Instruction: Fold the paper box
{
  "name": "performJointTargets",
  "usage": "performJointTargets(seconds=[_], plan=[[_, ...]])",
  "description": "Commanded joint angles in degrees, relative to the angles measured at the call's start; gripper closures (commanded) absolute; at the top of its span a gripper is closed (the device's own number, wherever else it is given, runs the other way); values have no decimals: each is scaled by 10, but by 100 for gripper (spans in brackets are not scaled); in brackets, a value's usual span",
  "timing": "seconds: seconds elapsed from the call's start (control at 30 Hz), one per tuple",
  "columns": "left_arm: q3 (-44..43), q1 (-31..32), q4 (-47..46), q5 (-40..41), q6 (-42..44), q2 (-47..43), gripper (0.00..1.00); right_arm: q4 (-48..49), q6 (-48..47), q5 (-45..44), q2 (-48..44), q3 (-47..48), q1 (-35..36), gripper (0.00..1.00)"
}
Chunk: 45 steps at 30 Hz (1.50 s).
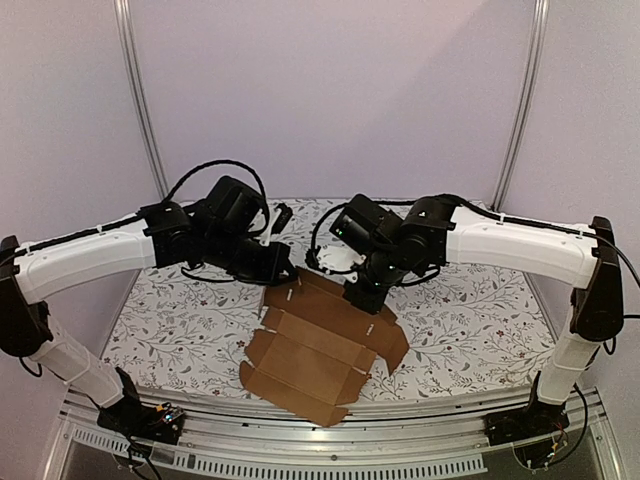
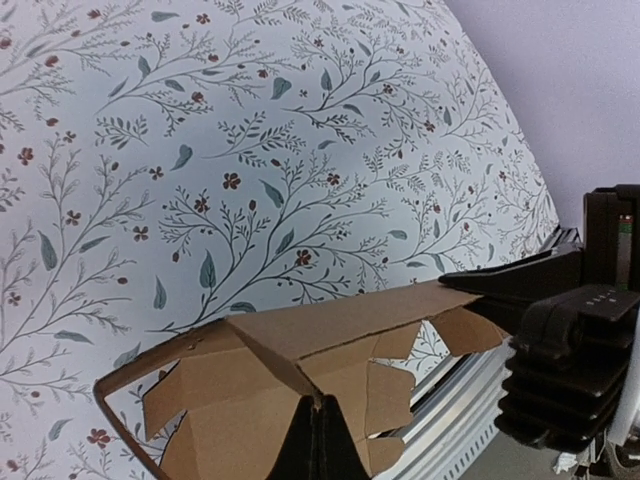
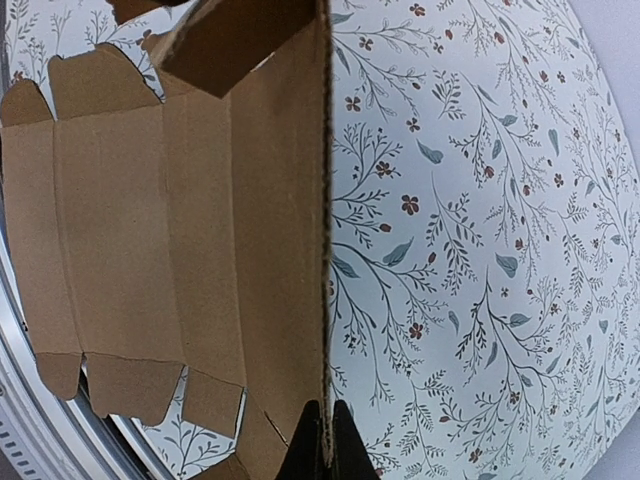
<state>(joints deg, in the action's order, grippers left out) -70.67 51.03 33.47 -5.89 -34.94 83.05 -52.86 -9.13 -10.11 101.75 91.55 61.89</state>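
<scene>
Jaws, left and right alike, are clenched on the raised far panel of the box (image 1: 315, 355), left jaws at its left end, right jaws further along the same edge. From that grip the brown sheet spreads across the floral counter (image 1: 470, 310) toward the near edge, its creases running roughly left to right; the right side looks nearer.

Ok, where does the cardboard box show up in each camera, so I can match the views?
Top view: the box, opened out flat, sits in the lower centre of the picture.
Left wrist: the box is at the bottom centre.
Right wrist: the box fills the left half, with its edge running up the middle.
Shared landmark: the floral tablecloth lies under it in all three views.
</scene>
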Motion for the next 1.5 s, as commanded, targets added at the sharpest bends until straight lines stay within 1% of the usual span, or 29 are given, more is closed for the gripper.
performJointTargets(seconds=[0.0, 0.17, 0.33, 0.4, 0.53, 0.63, 0.73, 0.9, 1.07, 1.13, 1.23, 1.3, 1.47], plan=[[-6, 7, 35, 44, 21, -22, 100, 5, 5, -14, 6, 6, 7, 100], [16, 7, 62, 57, 28, -62, 100, 7, -4, -62, 8, -3, 8, 100], [52, 7, 64, 57, 26, -106, 100, 11, -22, -111, 14, -7, 7, 100], [70, 7, 65, 76, 22, -122, 100, 18, -29, -128, 15, -10, 9, 100], [119, 7, 49, 79, 6, -145, 100, 41, -42, -155, 13, -23, 16, 100], [152, 7, 35, 77, -14, -145, 100, 48, -40, -174, 14, -24, 20, 100], [186, 5, 17, 93, -33, -147, 100, 50, -33, -184, 15, -24, 23, 100], [241, -4, -45, 73, -55, -139, 100, 51, -20, -167, 14, -23, 24, 100], [275, -10, -122, 51, -58, -110, 100, 38, -11, -161, 23, -17, 23, 100], [288, -18, -150, 51, -57, -101, 100, 37, -10, -144, 22, -19, 23, 100], [313, -46, -192, 31, -56, -102, 100, 34, -10, -111, 14, -25, 20, 100], [318, -60, -202, 25, -50, -105, 100, 33, -8, -88, 6, -31, 15, 100], [316, -83, -195, 8, -23, -115, 100, 27, -7, -12, -19, -41, -7, 100]])
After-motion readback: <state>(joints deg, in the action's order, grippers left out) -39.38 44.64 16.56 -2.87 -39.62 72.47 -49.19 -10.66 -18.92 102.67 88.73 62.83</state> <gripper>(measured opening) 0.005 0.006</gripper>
